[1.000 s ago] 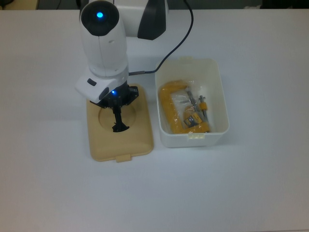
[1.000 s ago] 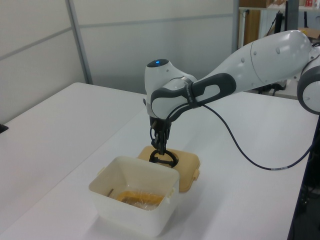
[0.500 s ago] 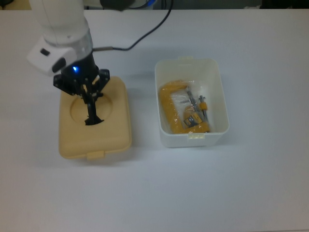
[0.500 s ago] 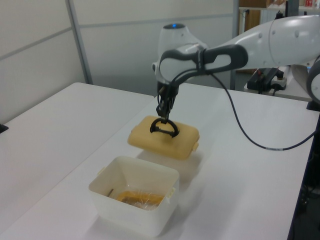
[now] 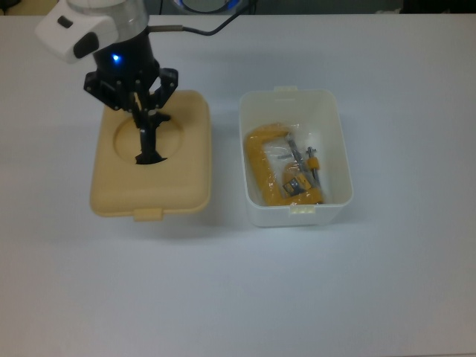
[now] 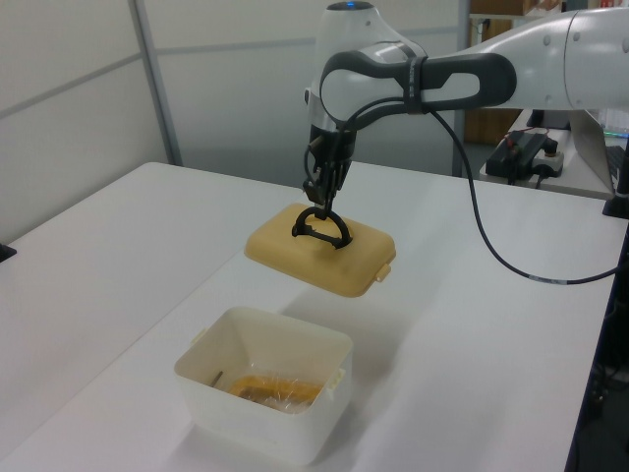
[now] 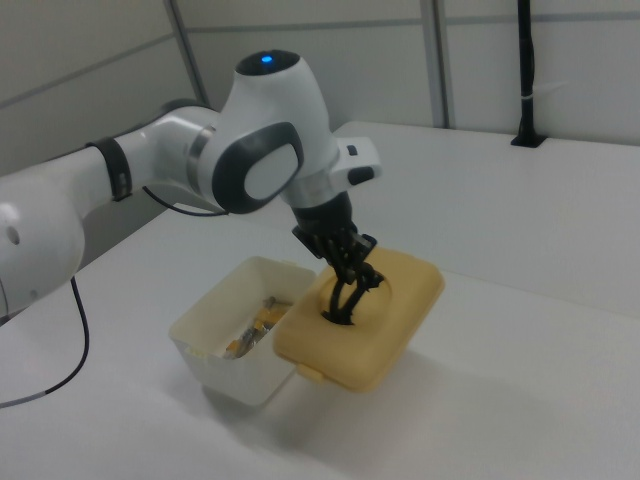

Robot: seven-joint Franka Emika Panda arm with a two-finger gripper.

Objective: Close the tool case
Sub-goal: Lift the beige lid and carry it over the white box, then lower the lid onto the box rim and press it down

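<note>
The tool case is in two parts. Its white box (image 5: 296,216) stands open on the table with a yellow tool (image 5: 277,172) inside. Its tan lid (image 5: 178,186) hangs level in the air, at the top view's left of the box. My gripper (image 5: 141,111) points down and is shut on the lid's black handle (image 5: 146,143), which stands up from the round recess. In the left view the lid (image 6: 339,264) floats above and behind the box (image 6: 265,413), casting a shadow on the table. The right view shows the lid (image 7: 395,320) beside the box (image 7: 225,370), with its latch tab toward the front.
A black cable (image 5: 195,30) runs from my wrist over the far part of the white table (image 5: 357,297). In the left view a wall panel (image 6: 88,108) stands behind the table, and a second desk (image 6: 550,167) with equipment is at the left view's right.
The lid has left the table: it rose on its handle with my gripper, swung toward the top view's left, and now hangs higher, above and behind the box in the left view.
</note>
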